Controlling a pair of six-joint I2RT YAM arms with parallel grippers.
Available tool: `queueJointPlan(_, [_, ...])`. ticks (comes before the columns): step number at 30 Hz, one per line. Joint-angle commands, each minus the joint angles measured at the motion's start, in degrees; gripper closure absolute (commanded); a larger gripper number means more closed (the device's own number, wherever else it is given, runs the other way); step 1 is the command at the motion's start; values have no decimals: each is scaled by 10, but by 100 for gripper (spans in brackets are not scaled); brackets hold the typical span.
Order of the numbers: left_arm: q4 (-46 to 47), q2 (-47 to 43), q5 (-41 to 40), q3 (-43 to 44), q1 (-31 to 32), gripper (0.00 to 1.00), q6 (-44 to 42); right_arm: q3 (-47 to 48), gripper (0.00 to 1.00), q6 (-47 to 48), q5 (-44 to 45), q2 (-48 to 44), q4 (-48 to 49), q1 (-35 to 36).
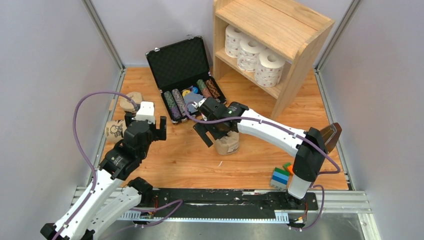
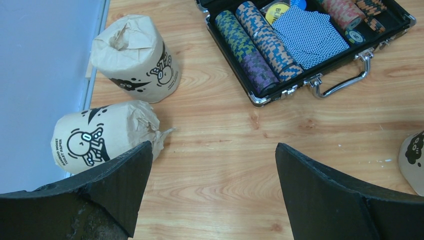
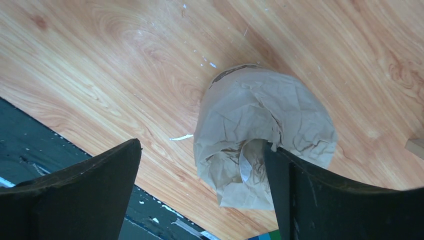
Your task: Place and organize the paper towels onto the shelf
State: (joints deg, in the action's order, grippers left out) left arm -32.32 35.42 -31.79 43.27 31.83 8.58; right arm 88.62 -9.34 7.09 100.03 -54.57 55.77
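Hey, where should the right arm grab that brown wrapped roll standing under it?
Grip the roll by its curved sides around mid-height, coming straight down from above. It stands upright, and its crumpled top offers nothing firm. The open right gripper probably needs centering over it first.

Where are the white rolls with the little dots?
In the top view, the three white dotted paper towel rolls sit side by side on the inner board of the tall light-wood shelf at the back, right of the open black case.

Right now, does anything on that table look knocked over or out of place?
One tan-wrapped roll lies tipped on its side near the left wall, while the tan roll beside it stands upright.
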Motion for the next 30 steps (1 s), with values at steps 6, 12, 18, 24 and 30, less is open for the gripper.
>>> queueJointPlan(6, [21,-5,-6,-2,-2,0,-8,38,7,34,-5,-43,-45,-2])
queueJointPlan(12, [20,-6,-8,-2,-2,0,-9,39,10,58,32,-42,-32,-2])
queueJointPlan(18, [22,-5,-9,-2,-2,0,-10,40,6,90,43,-46,5,-2])
queueJointPlan(24, [22,-5,-7,-3,-2,0,-10,18,6,91,2,-11,25,-2])
queueJointPlan(30, [21,-4,-6,-2,-2,0,-10,-27,8,86,-15,4,30,-1])
